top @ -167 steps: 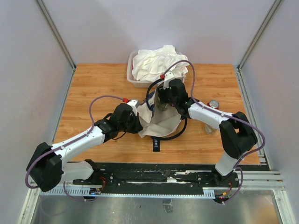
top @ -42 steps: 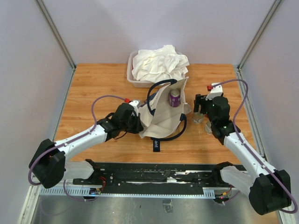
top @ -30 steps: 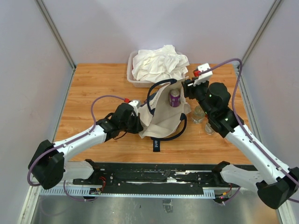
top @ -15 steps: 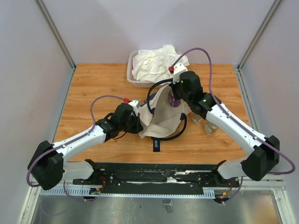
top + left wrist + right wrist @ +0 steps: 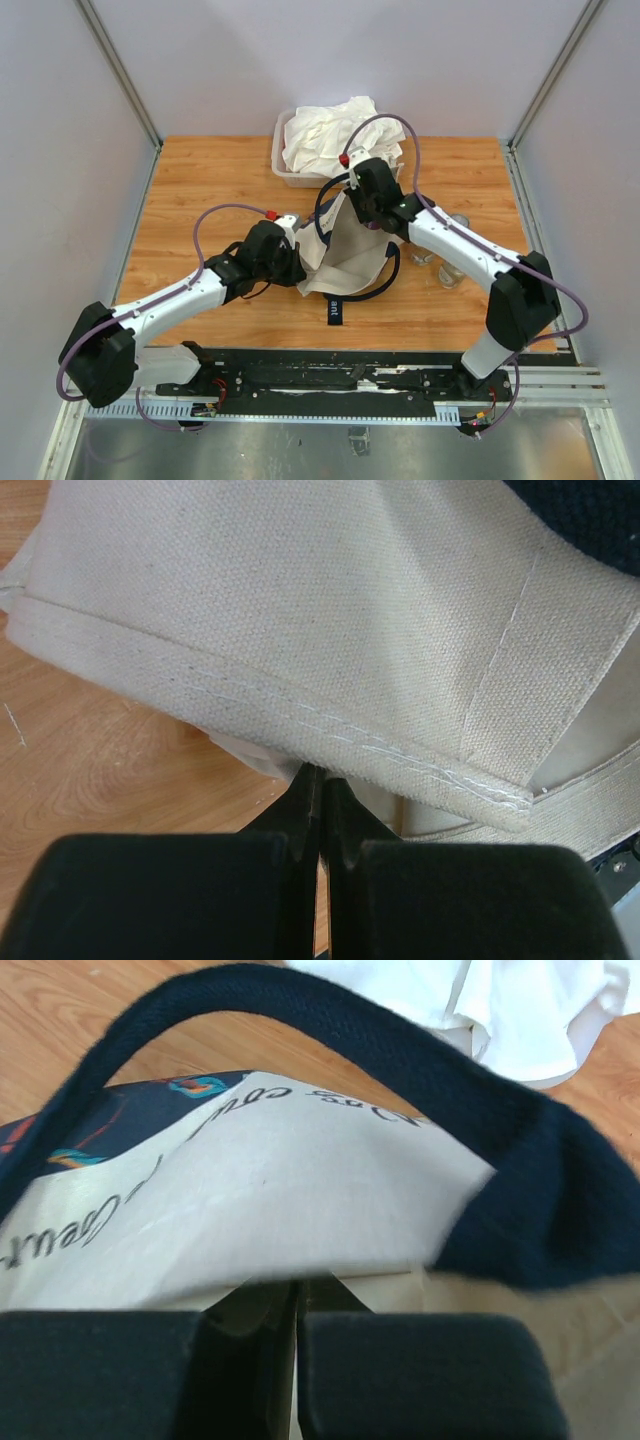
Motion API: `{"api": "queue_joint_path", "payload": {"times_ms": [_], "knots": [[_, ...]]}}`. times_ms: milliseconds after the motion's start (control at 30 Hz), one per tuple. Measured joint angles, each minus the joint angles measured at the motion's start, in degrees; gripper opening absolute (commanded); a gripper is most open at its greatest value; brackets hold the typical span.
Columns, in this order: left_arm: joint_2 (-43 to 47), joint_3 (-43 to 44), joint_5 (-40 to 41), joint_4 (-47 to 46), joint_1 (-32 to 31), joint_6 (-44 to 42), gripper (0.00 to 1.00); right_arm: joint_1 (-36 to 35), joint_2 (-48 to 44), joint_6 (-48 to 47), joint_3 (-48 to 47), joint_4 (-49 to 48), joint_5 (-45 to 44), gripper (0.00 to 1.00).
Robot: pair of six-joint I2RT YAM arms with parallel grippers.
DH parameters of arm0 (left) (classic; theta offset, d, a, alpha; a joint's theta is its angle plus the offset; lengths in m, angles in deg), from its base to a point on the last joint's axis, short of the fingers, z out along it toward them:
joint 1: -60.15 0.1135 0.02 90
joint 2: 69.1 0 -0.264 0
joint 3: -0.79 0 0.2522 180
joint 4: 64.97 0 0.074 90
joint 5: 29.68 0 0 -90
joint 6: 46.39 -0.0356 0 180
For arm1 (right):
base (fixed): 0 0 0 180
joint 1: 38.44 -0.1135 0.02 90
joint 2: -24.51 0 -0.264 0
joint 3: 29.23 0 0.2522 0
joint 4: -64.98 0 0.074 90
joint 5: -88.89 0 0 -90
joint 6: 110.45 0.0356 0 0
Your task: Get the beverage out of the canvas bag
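Observation:
The cream canvas bag [image 5: 345, 255] with navy strap handles lies mid-table, its mouth towards the back. My left gripper [image 5: 297, 262] is shut on the bag's left hem; in the left wrist view its tips [image 5: 318, 775] meet at the stitched edge of the canvas bag [image 5: 300, 610]. My right gripper [image 5: 371, 220] is over the bag's mouth. In the right wrist view its jaws [image 5: 297, 1285] are closed, their tips just under the printed panel of the bag [image 5: 250, 1180], below a navy handle [image 5: 300, 1020]. The beverage is hidden beneath the right gripper.
A clear plastic tub [image 5: 281, 165] heaped with white cloth [image 5: 335, 135] stands behind the bag; the cloth also shows in the right wrist view [image 5: 500, 1000]. A silver-topped can [image 5: 458, 222] and two small clear containers [image 5: 447, 274] stand to the bag's right.
My right arm has swung left from the containers on the right to the bag's mouth and now covers the purple can that showed there. The left gripper has kept its hold.

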Motion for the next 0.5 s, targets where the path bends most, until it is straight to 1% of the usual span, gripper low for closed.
{"api": "queue_joint_path", "payload": {"times_ms": [33,67,200,300,367,400,433,500], "knots": [[0.07,0.00,-0.02,0.00,0.00,0.00,0.01,0.00,1.42,0.13,-0.50,0.09,-0.59,0.05],[0.09,0.00,0.00,0.00,0.00,0.00,0.00,0.00,2.73,0.17,-1.01,0.35,-1.36,0.11],[0.17,0.00,0.04,-0.28,0.00,0.00,0.00,0.00,6.91,0.59,-3.32,1.40,-5.07,0.38],[0.28,0.00,0.04,-0.42,0.00,0.00,0.00,0.00,8.92,0.39,-4.63,1.73,-7.96,0.62],[0.28,0.00,0.04,-0.52,0.00,0.00,0.00,0.02,9.46,0.26,-4.72,1.88,-9.49,0.84],[0.28,0.00,0.04,-0.63,0.00,0.00,0.01,0.02,9.70,0.17,-4.72,1.90,-10.21,0.91],[0.28,0.00,0.04,-0.72,0.00,0.02,0.00,0.04,9.90,0.35,-4.72,1.88,-10.67,0.95],[0.28,0.00,0.04,-0.98,0.00,0.02,0.01,0.04,10.21,0.52,-4.72,1.86,-11.87,0.99]]}}
